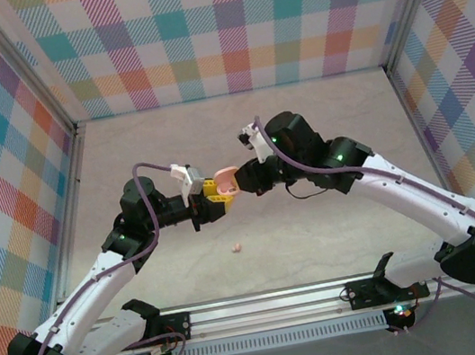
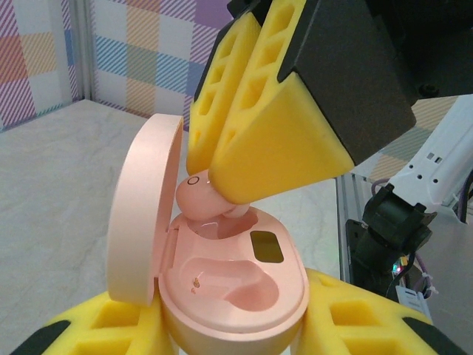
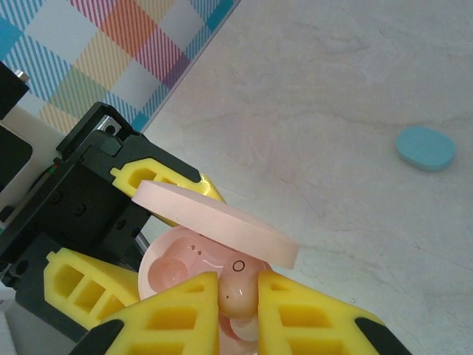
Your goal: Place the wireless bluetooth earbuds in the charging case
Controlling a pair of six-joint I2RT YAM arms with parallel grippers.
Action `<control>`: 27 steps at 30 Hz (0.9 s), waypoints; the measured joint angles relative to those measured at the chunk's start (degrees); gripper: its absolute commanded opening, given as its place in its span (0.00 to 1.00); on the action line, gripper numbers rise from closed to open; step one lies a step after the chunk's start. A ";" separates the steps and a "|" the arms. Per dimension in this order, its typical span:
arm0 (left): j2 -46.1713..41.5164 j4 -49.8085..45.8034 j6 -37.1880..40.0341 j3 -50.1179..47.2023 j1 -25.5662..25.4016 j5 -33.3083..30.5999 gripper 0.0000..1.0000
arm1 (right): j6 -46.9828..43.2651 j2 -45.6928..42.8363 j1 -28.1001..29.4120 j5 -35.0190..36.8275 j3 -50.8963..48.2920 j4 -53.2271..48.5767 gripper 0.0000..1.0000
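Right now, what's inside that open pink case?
The pink case has one empty socket in front and a small yellowish window. A pink earbud, pinched by the right gripper, sits behind it. The yellow fingers cover what lies beneath, so its seating is hidden.

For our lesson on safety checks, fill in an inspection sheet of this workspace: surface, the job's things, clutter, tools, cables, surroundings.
Surface: pale marbled table, no spills seen.
Job's things: pink charging case, lid open, held above the table; one pink earbud at its upper slot, the other slot empty; second pink earbud loose on the table; closed blue case lying on the table.
Clutter: nothing seen.
Tools: left tool shut on the pink charging case; right tool shut on the pink earbud.
Cables: purple cable loops above the left arm; another runs along the right arm.
Surroundings: plaid walls on three sides.
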 measured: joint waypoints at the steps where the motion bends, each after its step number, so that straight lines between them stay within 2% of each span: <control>1: 0.00 0.00 0.00 0.00 -0.02 0.04 0.04 | 0.46 -0.46 -0.04 -0.09 -0.76 0.68 0.17; 22: 0.17 0.22 -0.04 0.00 -0.02 0.09 0.04 | 5.29 -2.38 -0.28 -2.14 -5.40 6.62 0.18; 27: 0.31 0.39 -0.04 0.00 -0.02 0.13 0.04 | 5.90 -2.86 -0.28 -2.12 -6.21 7.43 0.30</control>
